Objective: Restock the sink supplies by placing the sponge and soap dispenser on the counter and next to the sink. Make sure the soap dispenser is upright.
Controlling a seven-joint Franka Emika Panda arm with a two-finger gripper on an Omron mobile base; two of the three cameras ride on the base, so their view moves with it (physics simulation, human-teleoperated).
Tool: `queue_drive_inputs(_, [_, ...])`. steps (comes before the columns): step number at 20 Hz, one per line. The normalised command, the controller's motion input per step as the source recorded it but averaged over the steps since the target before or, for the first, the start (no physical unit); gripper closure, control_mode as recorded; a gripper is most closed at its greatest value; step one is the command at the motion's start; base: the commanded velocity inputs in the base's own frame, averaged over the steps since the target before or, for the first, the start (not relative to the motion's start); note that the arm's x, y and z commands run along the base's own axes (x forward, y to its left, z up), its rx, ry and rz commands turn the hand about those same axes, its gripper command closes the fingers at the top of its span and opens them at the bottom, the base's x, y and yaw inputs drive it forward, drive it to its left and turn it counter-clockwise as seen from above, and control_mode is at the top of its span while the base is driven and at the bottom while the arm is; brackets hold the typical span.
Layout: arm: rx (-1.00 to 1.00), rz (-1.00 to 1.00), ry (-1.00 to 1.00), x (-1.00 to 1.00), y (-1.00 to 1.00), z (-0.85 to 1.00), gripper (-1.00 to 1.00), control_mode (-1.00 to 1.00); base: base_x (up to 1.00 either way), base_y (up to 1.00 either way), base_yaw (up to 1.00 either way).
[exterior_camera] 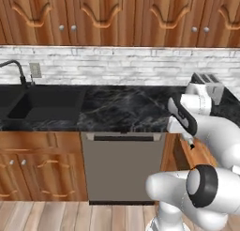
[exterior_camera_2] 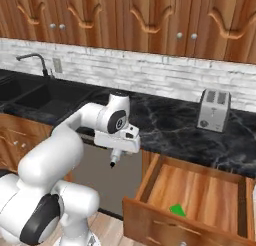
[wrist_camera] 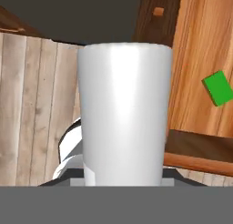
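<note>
Soap dispenser sits clenched in our gripper, hanging pump-down beside the open drawer, short of the counter. We risk setting it inverted or clipping the counter edge on the lift. Drawer holds just the sponge; sink basin bare

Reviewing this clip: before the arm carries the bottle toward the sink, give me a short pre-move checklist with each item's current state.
1. Soap dispenser held in the gripper: ok.
2. Dispenser lifted out of the open drawer: ok.
3. Dispenser upright: not ok, pump tip points down.
4. Counter beside the sink free for placing: ok.
5. Sponge restocked: not ok, lying in the drawer.
6. Toaster off the path: ok.
</note>
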Motion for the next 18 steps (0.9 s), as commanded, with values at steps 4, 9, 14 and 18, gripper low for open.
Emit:
queue_drive_inputs(4, [0.00,0.00,0.00,0.00,0.00,0.00,1.00,1.00,0.30,1.00,0.02])
queue_drive_inputs(9, [0.00,0.00,0.00,0.00,0.00,0.00,1.00,1.00,0.58,1.00,-0.25])
queue_drive_inputs(14, [0.00,0.00,0.00,0.00,0.00,0.00,1.00,1.00,0.98,0.73,-0.25])
queue_drive_inputs(18, [0.00,0.00,0.00,0.00,0.00,0.00,1.00,1.00,0.88,0.18,-0.17])
